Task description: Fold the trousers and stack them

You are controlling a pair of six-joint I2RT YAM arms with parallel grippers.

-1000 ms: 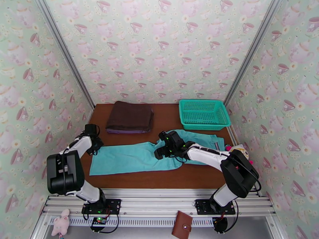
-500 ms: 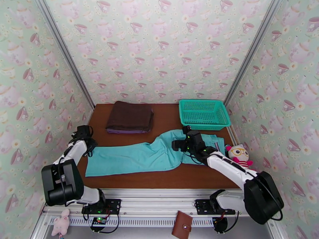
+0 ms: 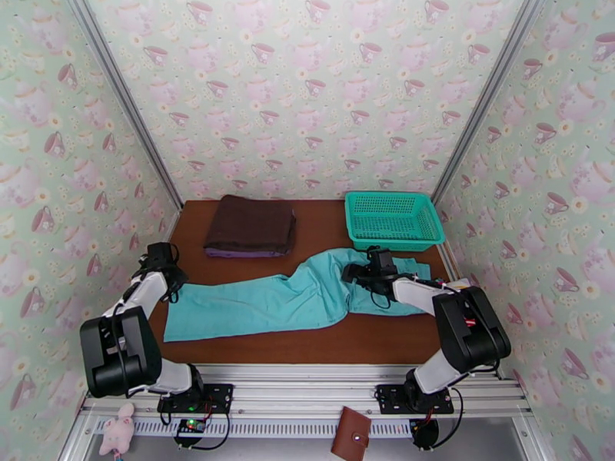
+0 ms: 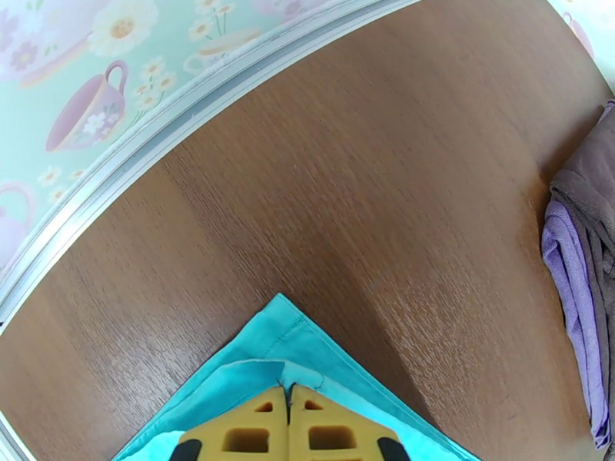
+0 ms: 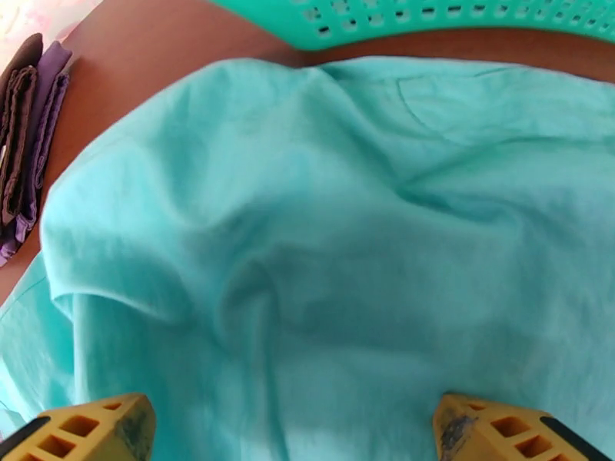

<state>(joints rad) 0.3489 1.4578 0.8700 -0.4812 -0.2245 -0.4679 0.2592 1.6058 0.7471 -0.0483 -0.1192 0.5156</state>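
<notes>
The turquoise trousers (image 3: 269, 301) lie stretched across the brown table (image 3: 323, 224), legs to the left and waist to the right near the basket. My left gripper (image 3: 169, 284) sits at the far left end, shut on a corner of the leg hem; in the left wrist view its yellow fingers (image 4: 261, 424) are pressed together on the cloth corner (image 4: 277, 332). My right gripper (image 3: 355, 272) hovers open over the rumpled waist end. In the right wrist view its fingertips (image 5: 92, 428) stand wide apart above the trousers (image 5: 307, 224), with nothing between them.
A dark brown folded cloth (image 3: 250, 226) lies at the back left, with a purple layer under it (image 4: 573, 278). The teal mesh basket (image 3: 393, 219) stands at the back right, just beyond the waist (image 5: 430, 17). Patterned walls close in three sides.
The right arm has swung from the middle of the trousers rightward to the waist end, its jaws still open. The left gripper pulled the hem slightly left.
</notes>
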